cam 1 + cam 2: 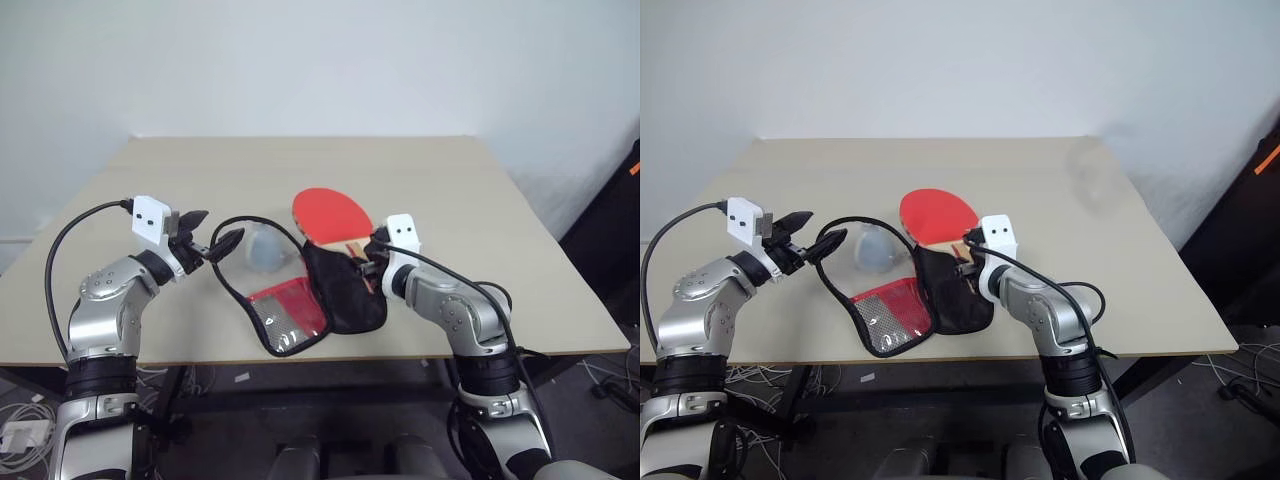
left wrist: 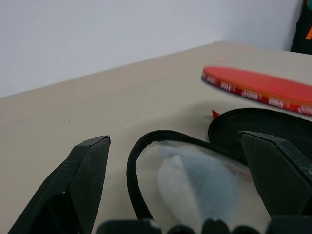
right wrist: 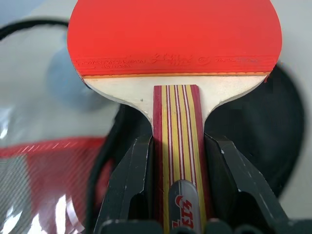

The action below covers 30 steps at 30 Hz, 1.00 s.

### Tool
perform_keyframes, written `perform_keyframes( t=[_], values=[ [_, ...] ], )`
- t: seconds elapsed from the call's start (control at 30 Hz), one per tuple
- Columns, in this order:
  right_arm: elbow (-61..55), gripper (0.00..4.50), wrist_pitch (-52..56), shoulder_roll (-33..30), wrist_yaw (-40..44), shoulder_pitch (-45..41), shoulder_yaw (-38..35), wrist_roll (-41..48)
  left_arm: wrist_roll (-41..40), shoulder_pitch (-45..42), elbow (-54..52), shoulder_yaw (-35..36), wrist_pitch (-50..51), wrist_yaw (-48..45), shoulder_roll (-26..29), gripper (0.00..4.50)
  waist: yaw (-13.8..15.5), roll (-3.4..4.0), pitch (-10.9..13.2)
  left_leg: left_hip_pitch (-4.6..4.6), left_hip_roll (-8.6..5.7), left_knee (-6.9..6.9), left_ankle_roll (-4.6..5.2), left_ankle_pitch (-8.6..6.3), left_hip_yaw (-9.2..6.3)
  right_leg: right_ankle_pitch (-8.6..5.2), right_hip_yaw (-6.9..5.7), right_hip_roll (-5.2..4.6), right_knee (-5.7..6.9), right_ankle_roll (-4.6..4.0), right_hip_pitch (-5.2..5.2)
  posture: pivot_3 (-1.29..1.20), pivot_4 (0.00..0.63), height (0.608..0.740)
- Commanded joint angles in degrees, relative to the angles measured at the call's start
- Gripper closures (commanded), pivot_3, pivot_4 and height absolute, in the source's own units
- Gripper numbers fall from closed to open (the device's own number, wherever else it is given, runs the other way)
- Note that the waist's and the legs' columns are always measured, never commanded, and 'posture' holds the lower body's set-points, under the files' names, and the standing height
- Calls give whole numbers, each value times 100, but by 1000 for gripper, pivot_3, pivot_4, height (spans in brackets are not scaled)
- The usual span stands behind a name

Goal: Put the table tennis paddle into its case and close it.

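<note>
The table tennis paddle [image 3: 173,34] has a red face and a striped wooden handle. My right gripper [image 3: 178,195] is shut on that handle and holds the paddle over the open case, with the face [image 1: 330,214] pointing away from me. The case [image 1: 345,295] lies spread open on the table. Its black-lined half is under the paddle, and its red mesh and clear pocket half [image 1: 285,312] is to the left of it. My left gripper [image 1: 210,240] stands open at the case's left side. The black zipper rim [image 2: 139,151] lies on the table between its fingers [image 2: 80,185], unclamped.
The beige table [image 1: 480,200] stands against a white wall, its front edge close to me. A pale bluish shape [image 1: 265,248] shows through the case's clear pocket. A black object [image 1: 610,230] stands off the table's right side.
</note>
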Motion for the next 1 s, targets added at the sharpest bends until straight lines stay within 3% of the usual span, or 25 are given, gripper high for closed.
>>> perform_keyframes(
  t=[0.03, 0.63, 1.0],
  values=[
    [-225, 3357, 138, 67, -173, 28, -26, -41, -28, -128, -107, 41, -68, -15, 27, 0, -3, 0, 0, 0, 1, 0, 0, 0, 1, 0, 0, 0, 0, 0, -1, 0, 0, 739],
    [209, 3357, 581, 253, -655, -34, -136, -348, -45, -64, -221, 29, -30, 11, -19, 0, -9, 0, 0, -4, 5, -1, 2, 1, 9, -2, 3, 4, 3, 4, -13, 0, 0, 739],
    [572, 3357, 962, 779, -961, -591, -447, -404, -58, 21, -353, 56, 33, 55, -30, 0, -11, 0, 0, -4, 7, -1, 1, 2, 9, 2, 4, 5, 5, -3, -16, 0, 0, 739]
  ],
)
